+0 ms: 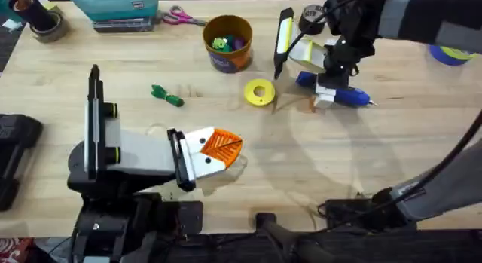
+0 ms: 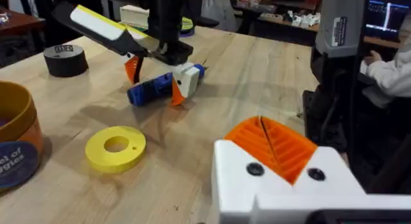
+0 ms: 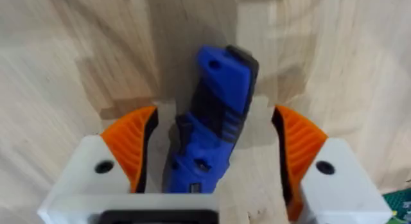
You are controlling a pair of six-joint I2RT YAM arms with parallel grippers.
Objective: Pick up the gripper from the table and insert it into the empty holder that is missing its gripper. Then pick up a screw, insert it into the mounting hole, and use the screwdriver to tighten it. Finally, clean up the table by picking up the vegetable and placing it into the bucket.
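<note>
Yellow disc point(image 1: 259, 93) beside screwdriver point(image 1: 343, 93).

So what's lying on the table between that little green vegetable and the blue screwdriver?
In the overhead view, a flat yellow disc with a centre hole lies between the green vegetable and the blue screwdriver; otherwise just bare table.

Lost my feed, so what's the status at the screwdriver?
Right gripper open, fingers straddling the blue screwdriver on the table, not clamped. Left gripper shut, idle. Yellow disc nearby, not in the way.
</note>
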